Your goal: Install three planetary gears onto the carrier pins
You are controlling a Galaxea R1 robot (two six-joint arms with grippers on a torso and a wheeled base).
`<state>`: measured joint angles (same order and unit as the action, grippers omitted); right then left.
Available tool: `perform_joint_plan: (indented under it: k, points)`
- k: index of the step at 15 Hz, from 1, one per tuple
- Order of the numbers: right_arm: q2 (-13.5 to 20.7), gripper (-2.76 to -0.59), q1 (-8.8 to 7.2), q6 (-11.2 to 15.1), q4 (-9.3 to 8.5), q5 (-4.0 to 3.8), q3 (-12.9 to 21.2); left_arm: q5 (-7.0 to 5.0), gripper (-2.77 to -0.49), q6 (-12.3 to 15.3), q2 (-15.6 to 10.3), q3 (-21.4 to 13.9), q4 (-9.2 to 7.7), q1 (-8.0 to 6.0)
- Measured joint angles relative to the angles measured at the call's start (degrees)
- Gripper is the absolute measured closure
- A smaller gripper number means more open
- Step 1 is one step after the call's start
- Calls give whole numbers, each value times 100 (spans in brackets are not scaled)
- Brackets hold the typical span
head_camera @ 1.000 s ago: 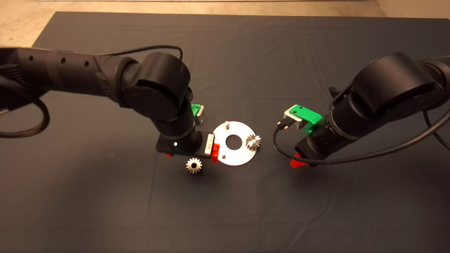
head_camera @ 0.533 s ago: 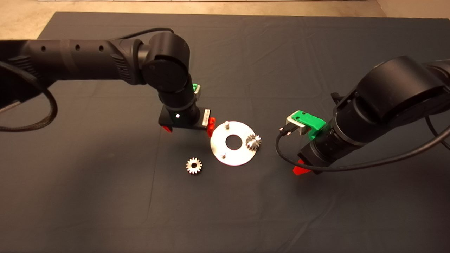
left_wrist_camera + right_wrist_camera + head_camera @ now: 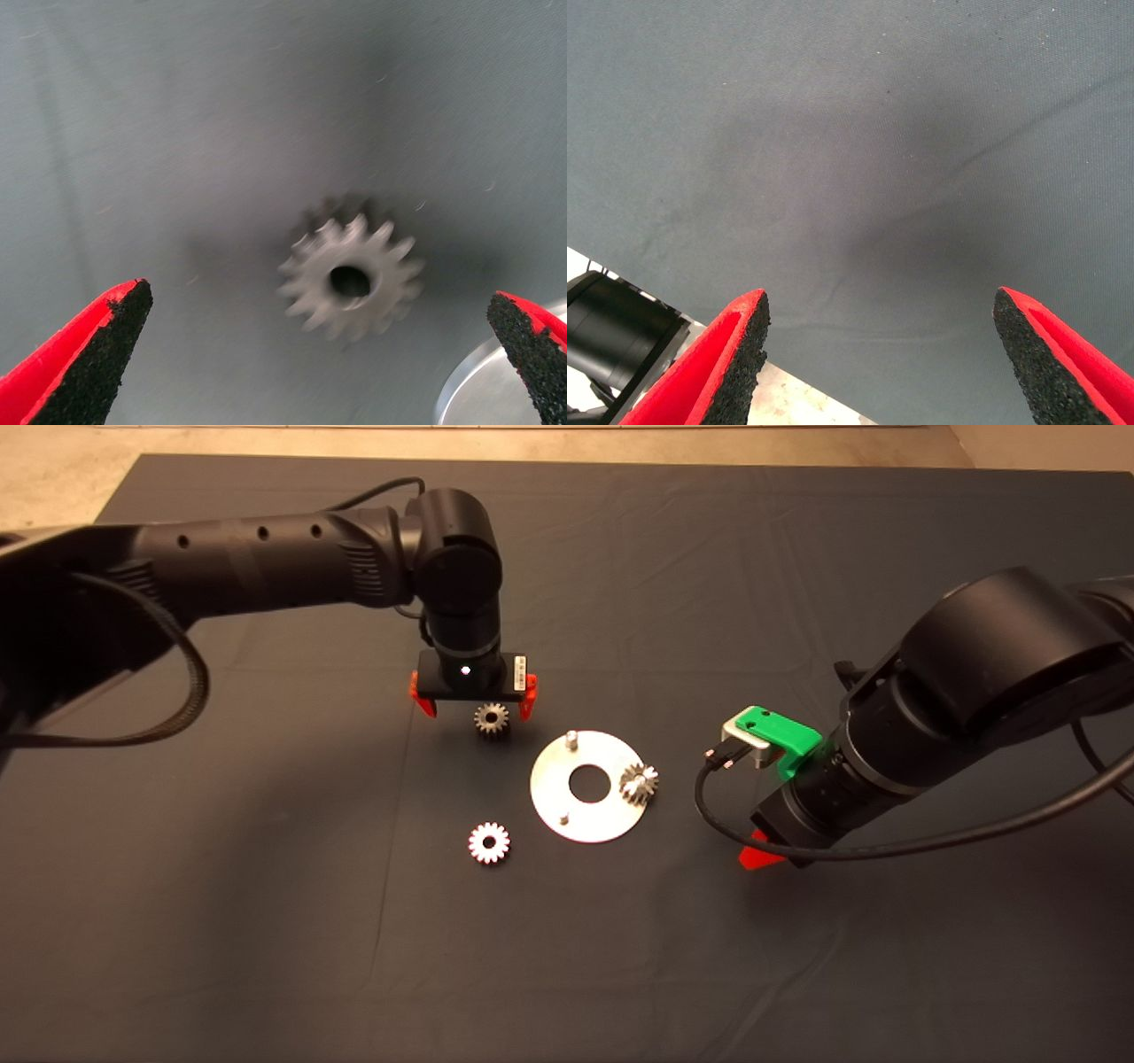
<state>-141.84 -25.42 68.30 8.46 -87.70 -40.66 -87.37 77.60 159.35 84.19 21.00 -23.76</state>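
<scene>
The shiny disc (image 3: 554,775) lies mid-mat with two bare carrier pins, one at its far edge (image 3: 571,737) and one at its near edge (image 3: 563,815). One planetary gear (image 3: 638,782) sits at the disc's right rim; I cannot tell whether it is on a pin. A second gear (image 3: 488,841) lies loose on the mat to the disc's near left. A third gear (image 3: 492,719) (image 3: 350,279) lies flat on the mat at the disc's far left. My left gripper (image 3: 477,710) (image 3: 319,301) hangs open over this gear, a finger on each side, not touching it. My right gripper (image 3: 766,849) (image 3: 879,303) is open over bare mat to the right of the disc.
The dark mat (image 3: 266,921) covers the table, with tan floor beyond its far edge (image 3: 532,443). The disc's rim (image 3: 496,390) shows beside one left finger. A black arm part (image 3: 611,341) shows beyond the mat's edge in the right wrist view.
My left gripper moved from the disc's near-left rim to the far left, uncovering the third gear and now straddling it. The right arm drew back slightly to the right.
</scene>
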Motion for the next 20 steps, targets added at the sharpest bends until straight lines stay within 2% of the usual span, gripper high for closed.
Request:
perform_joint_plan:
  k: [3,7,16,20]
  points:
    - [8,-187,-1,13,-28,0,0,15,-276,-62,214,282,7,27]
    - [11,-187,1,13,-66,0,0,19,-276,-210,274,515,10,254]
    - [11,-187,1,14,-96,-1,2,-9,-275,-505,340,583,40,262]
    - [13,-187,1,16,-100,-1,20,-6,-269,-597,352,584,51,263]
